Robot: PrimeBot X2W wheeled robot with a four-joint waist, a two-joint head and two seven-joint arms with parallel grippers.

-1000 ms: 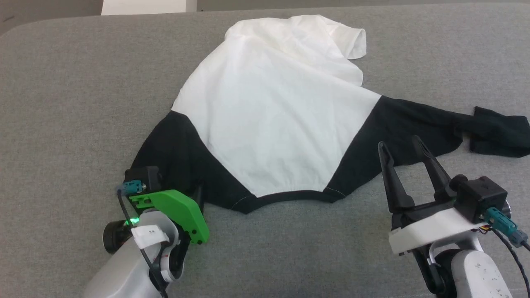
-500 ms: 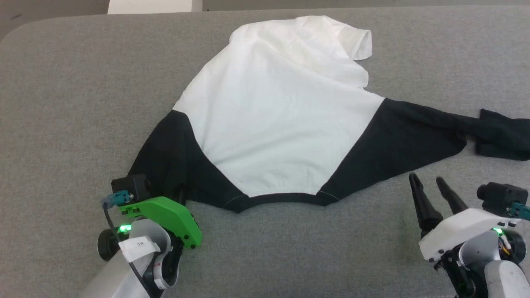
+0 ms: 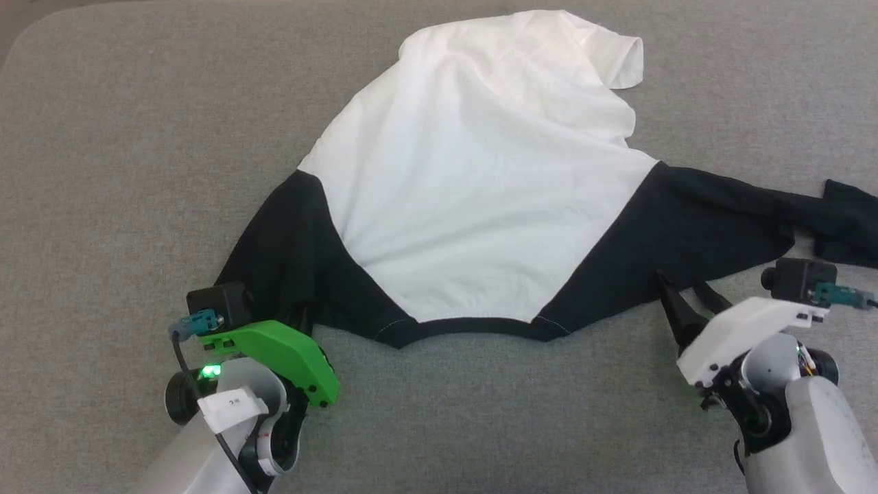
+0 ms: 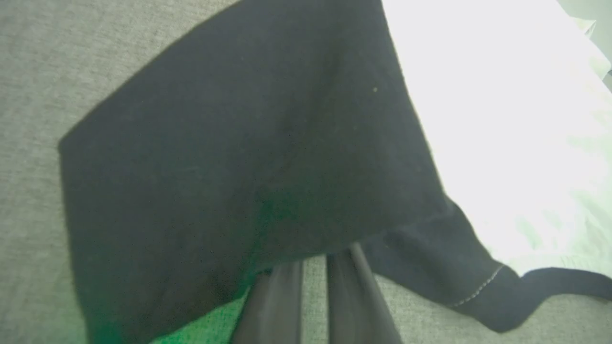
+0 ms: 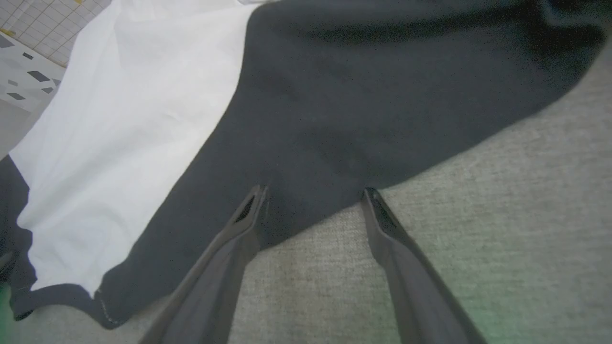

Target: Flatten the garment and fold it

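Just ahead of both tools, the garment [image 3: 473, 192] lies spread on the grey tabletop [image 3: 103, 171]. Its white body runs away from them, and its black collar trim [image 3: 473, 324] lies nearest, between the two. The left tool [image 4: 320, 255] is closed on the near edge of the left black sleeve [image 4: 229, 143]; its two fingers stand almost together and their tips vanish under the cloth. The right tool [image 5: 314, 191] is open, jaws wide apart. Both its tips reach the near edge of the right black sleeve [image 5: 382, 95], and bare tabletop shows between the fingers behind that edge. Beyond this tool and out to its right, that sleeve ends in a crumpled bunch [image 3: 850, 219]
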